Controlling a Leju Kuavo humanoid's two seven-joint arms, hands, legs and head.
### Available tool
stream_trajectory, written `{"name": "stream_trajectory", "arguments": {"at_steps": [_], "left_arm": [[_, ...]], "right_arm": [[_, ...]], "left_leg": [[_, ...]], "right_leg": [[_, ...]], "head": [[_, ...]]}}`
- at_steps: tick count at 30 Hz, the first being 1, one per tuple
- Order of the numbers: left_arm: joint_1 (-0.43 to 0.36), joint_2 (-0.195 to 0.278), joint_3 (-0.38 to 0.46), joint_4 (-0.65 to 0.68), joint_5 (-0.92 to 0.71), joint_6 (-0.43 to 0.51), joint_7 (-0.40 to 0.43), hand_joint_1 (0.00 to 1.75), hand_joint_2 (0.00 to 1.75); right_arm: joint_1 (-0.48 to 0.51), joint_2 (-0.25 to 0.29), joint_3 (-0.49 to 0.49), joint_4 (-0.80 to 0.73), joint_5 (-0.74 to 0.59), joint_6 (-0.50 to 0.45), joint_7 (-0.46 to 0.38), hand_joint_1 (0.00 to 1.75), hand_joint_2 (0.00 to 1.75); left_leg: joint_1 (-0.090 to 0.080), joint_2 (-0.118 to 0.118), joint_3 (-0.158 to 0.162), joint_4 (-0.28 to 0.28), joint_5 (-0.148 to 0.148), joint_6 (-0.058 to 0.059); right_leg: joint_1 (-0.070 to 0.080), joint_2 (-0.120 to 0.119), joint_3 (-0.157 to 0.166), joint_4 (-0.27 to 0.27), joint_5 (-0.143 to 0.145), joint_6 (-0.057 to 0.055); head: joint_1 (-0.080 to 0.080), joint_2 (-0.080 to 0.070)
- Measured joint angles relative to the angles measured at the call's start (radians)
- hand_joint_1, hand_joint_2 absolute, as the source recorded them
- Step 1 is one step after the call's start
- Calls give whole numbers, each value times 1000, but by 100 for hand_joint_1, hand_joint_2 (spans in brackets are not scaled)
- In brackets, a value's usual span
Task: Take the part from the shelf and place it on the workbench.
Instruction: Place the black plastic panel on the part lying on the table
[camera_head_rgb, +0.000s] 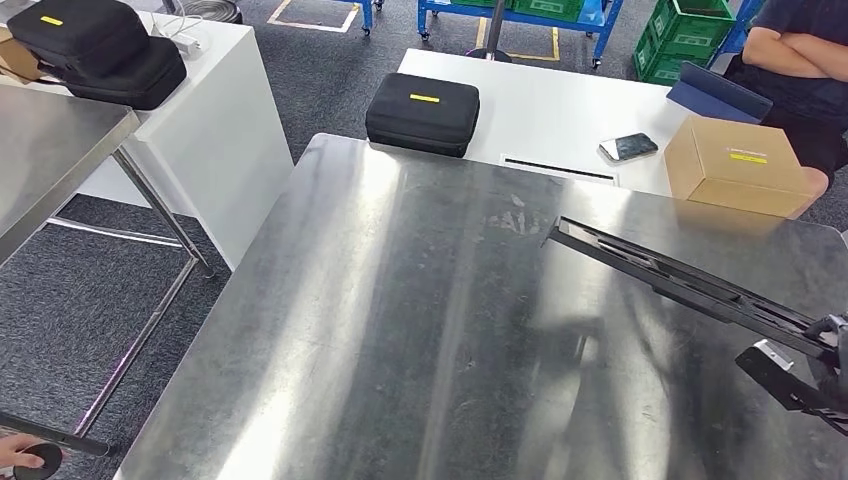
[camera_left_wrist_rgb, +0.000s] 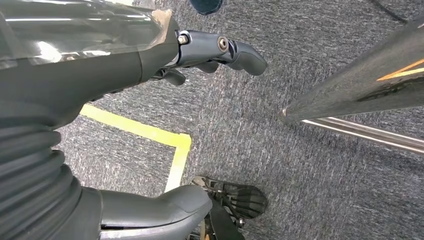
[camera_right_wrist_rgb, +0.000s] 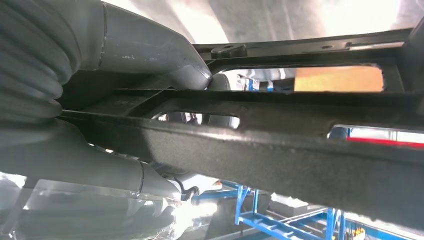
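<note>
A long black slotted part (camera_head_rgb: 680, 280) reaches out over the right side of the steel workbench (camera_head_rgb: 400, 330), its far end near the bench's middle. My right hand (camera_head_rgb: 820, 365) grips its near end at the right edge of the head view. In the right wrist view the part (camera_right_wrist_rgb: 280, 150) crosses close in front of the camera, with my right hand (camera_right_wrist_rgb: 125, 95) wrapped around it. Whether the part touches the bench I cannot tell. My left hand (camera_left_wrist_rgb: 150, 100) hangs over grey carpet with its fingers apart and nothing in them.
Behind the workbench stands a white table (camera_head_rgb: 560, 110) with a black case (camera_head_rgb: 422, 113), a phone (camera_head_rgb: 628, 147) and a cardboard box (camera_head_rgb: 738, 165). A person with folded arms (camera_head_rgb: 795, 50) sits beyond it. Another steel table (camera_head_rgb: 50, 160) is on the left. A person's hand (camera_head_rgb: 15, 452) shows at bottom left.
</note>
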Motion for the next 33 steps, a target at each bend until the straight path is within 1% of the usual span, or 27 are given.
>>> {"name": "stream_trajectory", "arguments": {"at_steps": [7,15,22,26,30,33], "left_arm": [[-4,0,-1,0,7,1,0,0,175],[-8,1,-12,0,-5,24,16,0,175],[-8,4,-13,0,-5,19,20,0,175],[-8,5,-16,0,-12,30,23,0,175],[-7,7,-18,0,-13,37,37,0,0],[-7,8,-18,0,-11,38,48,0,0]], "right_arm": [[0,34,-16,4,7,16,-38,175,175],[0,47,-17,4,8,31,-44,175,175],[1,57,-20,4,10,31,-46,175,175],[0,62,-23,1,13,32,-46,0,0],[0,64,-26,-4,20,38,-46,0,0],[-1,66,-26,-6,20,45,-46,0,0]], "left_leg": [[0,0,0,0,0,0],[0,0,0,0,0,0],[0,0,0,0,0,0],[0,0,0,0,0,0],[0,0,0,0,0,0],[0,0,0,0,0,0]], "right_leg": [[0,0,0,0,0,0],[0,0,0,0,0,0],[0,0,0,0,0,0],[0,0,0,0,0,0],[0,0,0,0,0,0],[0,0,0,0,0,0]], "head": [[0,0],[0,0],[0,0],[0,0],[0,0],[0,0]]}}
